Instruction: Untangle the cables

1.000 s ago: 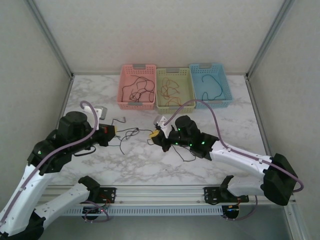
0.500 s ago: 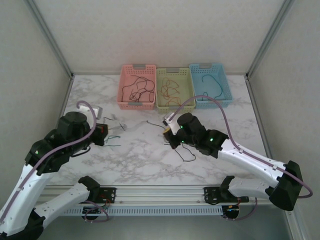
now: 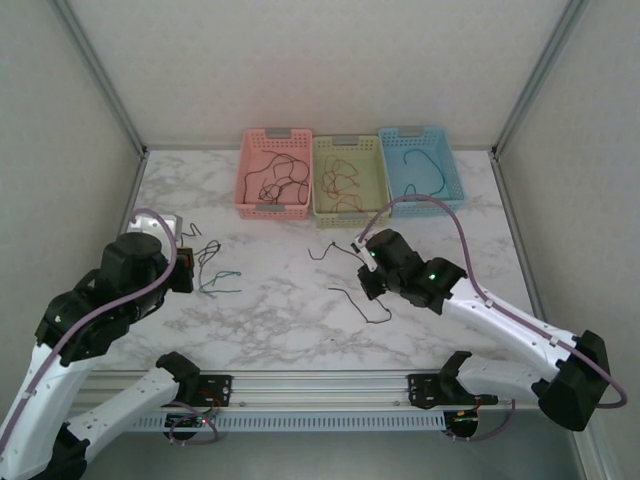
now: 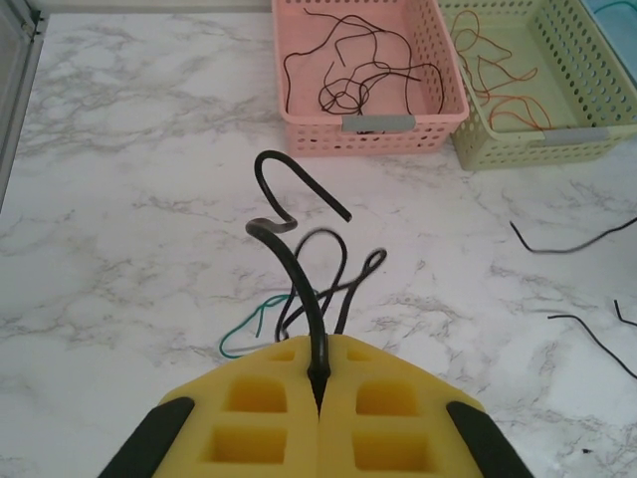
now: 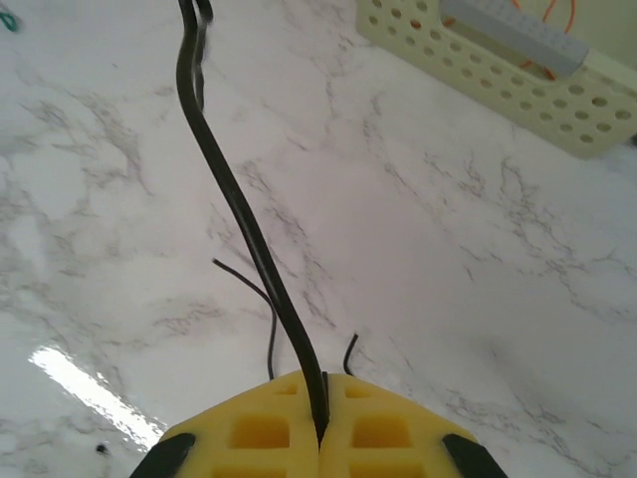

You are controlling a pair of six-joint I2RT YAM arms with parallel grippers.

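The left jaws are pinching a bent black cable [image 4: 302, 289], the right jaws a straighter black cable [image 5: 239, 214]: separating seems to be finishing. Next, both are probably going into the pink basket [image 3: 275, 209].

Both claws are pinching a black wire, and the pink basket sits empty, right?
Not quite: the pink basket is not empty; dark wires lie tangled in it, as the left wrist view shows. The left claw and right claw do each pinch a black wire.
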